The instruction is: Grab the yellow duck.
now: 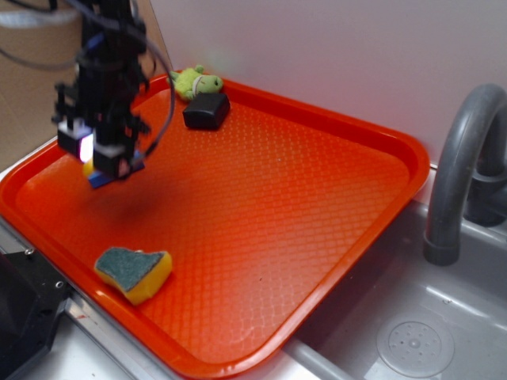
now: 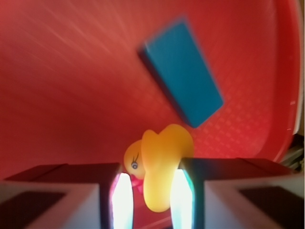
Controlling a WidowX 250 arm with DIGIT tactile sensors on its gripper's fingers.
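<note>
Gripper (image 2: 151, 191) pinching yellow duck (image 2: 159, 164) between glowing pads, low centre of wrist view, seemingly lifted off red tray (image 1: 261, 198). Blue block (image 2: 183, 71) above it, blurred. Scouring sponge (image 1: 135, 271) lower left of exterior view; green plush frog (image 1: 196, 81) and black box (image 1: 207, 111) at top.

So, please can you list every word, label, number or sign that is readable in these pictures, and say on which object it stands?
There is no readable text in either view.
The yellow duck between the gripper's pads carries only a painted eye.
The blue block, sponge, black box, green frog and orange tray show no print.
</note>
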